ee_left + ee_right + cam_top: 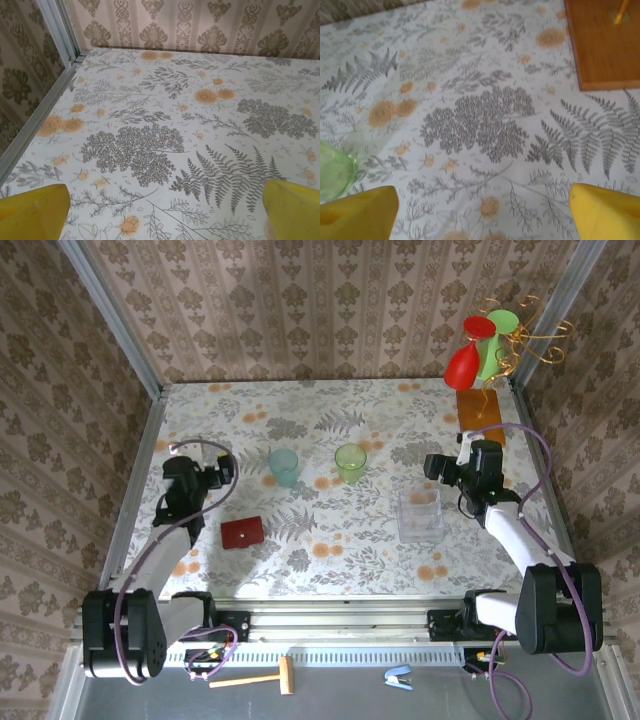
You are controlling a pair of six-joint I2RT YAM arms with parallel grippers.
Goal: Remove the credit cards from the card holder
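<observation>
From above, the card holder [242,532] is seen lying shut and flat on the flowered table [330,420]. It is just beside the left arm [165,530] and well apart from the clear plastic box [420,515], which is placed near the right arm [510,525].

In the left wrist view, the left gripper [165,215] is held above bare cloth, its yellow fingertips [32,212] spread wide.

In the right wrist view, the right gripper [485,212] is also spread wide above the cloth. A green cup [332,172] is seen at the left edge and a wooden base [602,42] at the upper right.

No writing, label or number is legible on anything.
</observation>
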